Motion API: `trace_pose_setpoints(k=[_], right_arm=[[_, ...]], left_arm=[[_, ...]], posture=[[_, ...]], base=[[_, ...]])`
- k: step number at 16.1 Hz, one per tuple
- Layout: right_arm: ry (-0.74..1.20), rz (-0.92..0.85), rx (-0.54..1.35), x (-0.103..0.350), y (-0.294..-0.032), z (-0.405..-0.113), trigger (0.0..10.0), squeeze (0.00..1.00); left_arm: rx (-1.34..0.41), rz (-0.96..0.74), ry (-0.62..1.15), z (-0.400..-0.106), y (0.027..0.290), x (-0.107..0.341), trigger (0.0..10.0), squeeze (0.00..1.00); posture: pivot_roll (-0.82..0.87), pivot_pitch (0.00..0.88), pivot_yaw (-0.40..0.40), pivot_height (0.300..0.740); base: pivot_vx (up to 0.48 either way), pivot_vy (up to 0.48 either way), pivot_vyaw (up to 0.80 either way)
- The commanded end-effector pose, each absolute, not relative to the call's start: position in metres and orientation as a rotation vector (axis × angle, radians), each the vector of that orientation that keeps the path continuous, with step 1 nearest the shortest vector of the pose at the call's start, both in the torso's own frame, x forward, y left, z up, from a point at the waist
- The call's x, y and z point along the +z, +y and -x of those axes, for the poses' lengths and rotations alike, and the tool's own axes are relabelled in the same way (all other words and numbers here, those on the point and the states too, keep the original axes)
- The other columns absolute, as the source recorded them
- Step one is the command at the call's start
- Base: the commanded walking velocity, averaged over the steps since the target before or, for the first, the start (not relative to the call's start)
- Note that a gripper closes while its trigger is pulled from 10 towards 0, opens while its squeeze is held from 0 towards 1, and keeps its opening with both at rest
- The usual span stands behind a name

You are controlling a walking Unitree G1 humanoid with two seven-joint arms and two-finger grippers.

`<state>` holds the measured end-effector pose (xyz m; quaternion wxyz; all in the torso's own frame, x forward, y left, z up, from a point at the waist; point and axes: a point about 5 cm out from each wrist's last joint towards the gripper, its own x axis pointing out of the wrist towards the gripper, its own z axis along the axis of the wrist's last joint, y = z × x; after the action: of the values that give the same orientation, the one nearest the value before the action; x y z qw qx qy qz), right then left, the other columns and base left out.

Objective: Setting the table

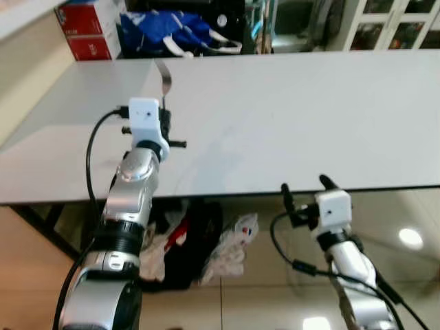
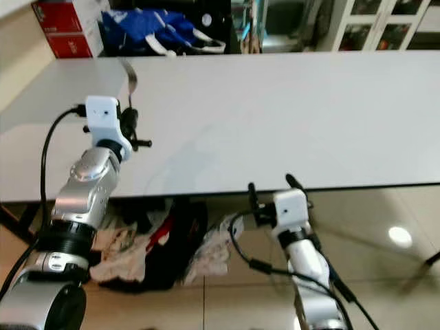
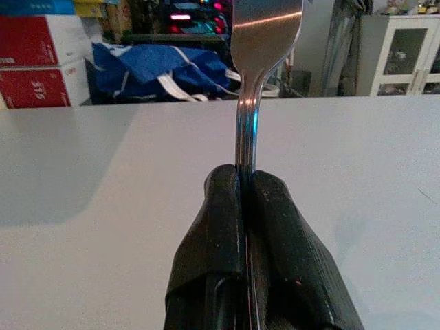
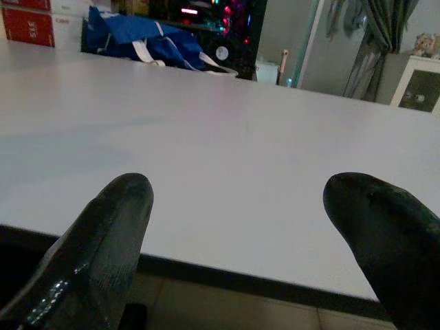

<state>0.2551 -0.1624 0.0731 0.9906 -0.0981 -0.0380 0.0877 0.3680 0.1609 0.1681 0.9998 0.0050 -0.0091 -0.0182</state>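
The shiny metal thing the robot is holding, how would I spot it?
Find the big white table, then the robot's left arm reaching over its near left part. Its left pincer is shut on a fork sticking up and away, the only shiny metal thing above the tabletop.

You are in a lived-in home, in a dining or storage corner. A long pale surface stretches ahead of your left pincer. Beyond its far edge sit red cardboard boxes, a blue carrier bag and white glass-fronted cabinets. Below the pincer, crumpled bags lie on a glossy tiled floor.
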Motion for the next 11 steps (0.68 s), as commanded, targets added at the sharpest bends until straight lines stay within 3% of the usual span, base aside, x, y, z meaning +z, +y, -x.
trace_pose_setpoints(k=[1, 11], right_arm=[[-0.084, 0.206, 0.178, 0.075, -0.163, -0.255, 10.0, 0.0], [-0.11, 0.156, 0.275, 0.087, -0.156, -0.247, 10.0, 0.0]], left_arm=[[-0.005, -0.013, -0.009, -0.37, 0.164, 0.169, 0.0, 0.0], [-0.004, -0.001, 0.021, -0.37, 0.157, 0.161, 0.0, 0.0]], posture=[[-0.09, 0.0, 0.057, 0.731], [-0.1, 0.0, 0.061, 0.731]], base=[[0.48, 0.0, 0.0], [0.48, 0.0, 0.0]])
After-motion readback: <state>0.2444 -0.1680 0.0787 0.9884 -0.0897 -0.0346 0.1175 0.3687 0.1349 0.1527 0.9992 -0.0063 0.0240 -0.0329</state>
